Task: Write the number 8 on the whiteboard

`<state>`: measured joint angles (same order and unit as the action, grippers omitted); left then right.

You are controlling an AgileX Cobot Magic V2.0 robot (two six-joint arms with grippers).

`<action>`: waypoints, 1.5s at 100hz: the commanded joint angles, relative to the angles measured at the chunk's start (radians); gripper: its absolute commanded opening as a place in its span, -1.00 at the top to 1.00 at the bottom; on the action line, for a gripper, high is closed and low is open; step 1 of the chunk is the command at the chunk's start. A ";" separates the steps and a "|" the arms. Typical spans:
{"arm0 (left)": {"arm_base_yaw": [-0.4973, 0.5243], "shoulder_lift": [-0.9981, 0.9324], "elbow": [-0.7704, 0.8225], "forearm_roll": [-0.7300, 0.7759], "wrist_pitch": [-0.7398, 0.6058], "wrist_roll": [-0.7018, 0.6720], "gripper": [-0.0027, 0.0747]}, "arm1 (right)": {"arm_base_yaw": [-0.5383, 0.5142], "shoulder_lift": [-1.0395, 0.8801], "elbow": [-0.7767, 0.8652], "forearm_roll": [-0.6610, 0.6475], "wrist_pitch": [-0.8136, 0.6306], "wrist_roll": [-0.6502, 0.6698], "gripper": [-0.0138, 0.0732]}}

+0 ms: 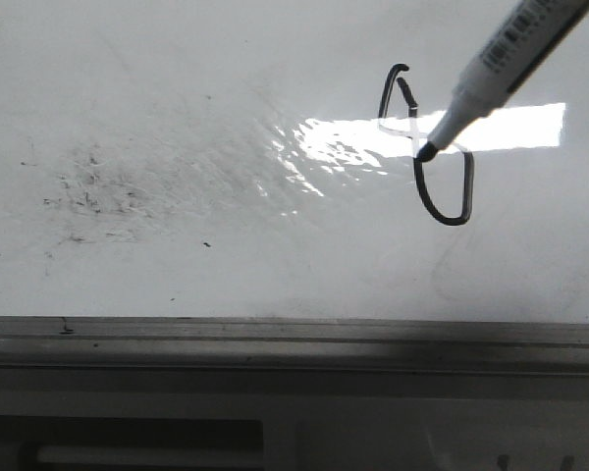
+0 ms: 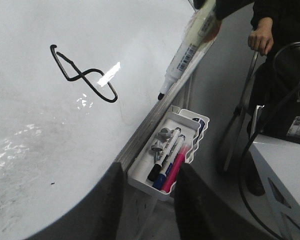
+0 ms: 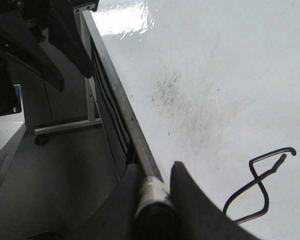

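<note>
The whiteboard [image 1: 177, 78] fills the front view, glossy with a glare patch. The number 8 [image 1: 419, 191] is a thin black, crooked figure with a small upper loop and a longer lower loop; it also shows as number 8 [image 2: 82, 76] and number 8 [image 3: 260, 176]. My right gripper [image 3: 156, 166] is shut on a white marker [image 3: 151, 192]. The marker [image 1: 501, 59] slants down from the top right, its black tip over the figure's crossing. In the left wrist view the marker [image 2: 187, 50] looks lifted off the board. My left gripper [image 2: 151, 170] is open and holds nothing.
A grey rail [image 1: 275, 334] runs along the board's near edge. A white tray [image 2: 140, 175] beside it holds several markers. A patch of black specks [image 1: 93, 186] lies on the left. A person's hand [image 2: 260, 37] and cables are off the board.
</note>
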<state>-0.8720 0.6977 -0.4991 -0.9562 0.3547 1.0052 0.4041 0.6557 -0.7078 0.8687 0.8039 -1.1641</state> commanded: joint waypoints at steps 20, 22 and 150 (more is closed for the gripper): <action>0.003 0.083 -0.096 -0.033 0.037 0.137 0.04 | -0.004 0.013 -0.023 0.055 -0.045 -0.076 0.78; 0.003 0.084 -0.097 -0.033 0.034 0.139 0.03 | -0.004 0.015 -0.023 0.057 -0.045 -0.086 0.78; 0.003 0.379 -0.216 -0.184 0.100 0.313 0.05 | 0.288 0.241 -0.023 0.251 -0.200 -0.402 0.78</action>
<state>-0.8720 1.0824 -0.6809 -1.0897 0.4637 1.3201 0.6889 0.8977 -0.7078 1.0666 0.6374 -1.5572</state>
